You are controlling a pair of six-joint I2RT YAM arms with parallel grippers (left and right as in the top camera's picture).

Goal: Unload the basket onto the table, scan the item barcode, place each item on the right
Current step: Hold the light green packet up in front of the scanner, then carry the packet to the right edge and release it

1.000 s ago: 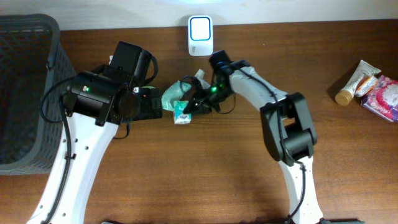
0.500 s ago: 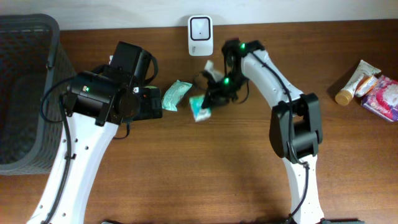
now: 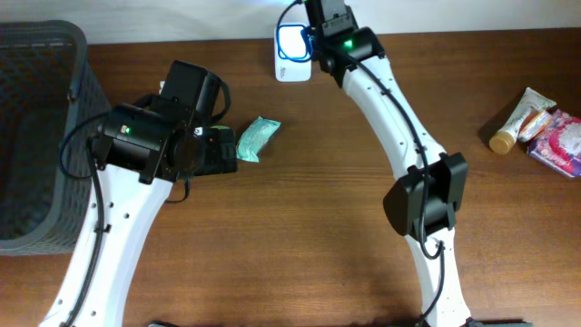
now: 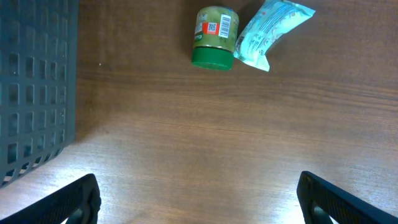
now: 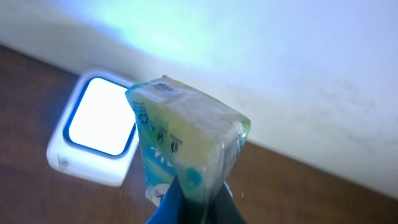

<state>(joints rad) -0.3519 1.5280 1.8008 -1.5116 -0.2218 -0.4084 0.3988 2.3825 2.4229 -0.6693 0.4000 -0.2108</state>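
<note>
At the bottom of the overhead frame, nearest the arm bases, the brown wooden table (image 3: 300,245) shows only bare board and the two white arms. Mid-frame left, the left gripper (image 4: 199,202) hangs over the board with its fingers spread wide and nothing between them; judged idle, kept clear of the working arm. Beyond it, at the top of the left wrist frame, a small green-lidded jar with a barcode label (image 4: 214,37) lies on its side next to a teal crinkled plastic pouch (image 4: 270,34); whether they touch, cannot tell. Both are probably stock awaiting a turn. A dark grey plastic mesh basket (image 3: 36,136) fills the left edge, likely the drop-off for scanned goods. At the far right edge, a beige tube (image 3: 519,116) lies just beside a pink flat packet (image 3: 556,141), well apart from both arms. Top centre, against the pale wall, stands the white rounded scanner with a blue-lit window (image 3: 292,44). The right gripper (image 5: 194,202) is clamped on the lower end of the pale green-and-white soft packet (image 5: 186,143). This is the task item, held upright off the table close over the scanner's right side, presumably to present a printed face to the window. Barcode not visible. Count: arms 2, scanner 1, basket 1, jar 1, pouch 1, held packet 1, tube 1, pink packet 1.
</note>
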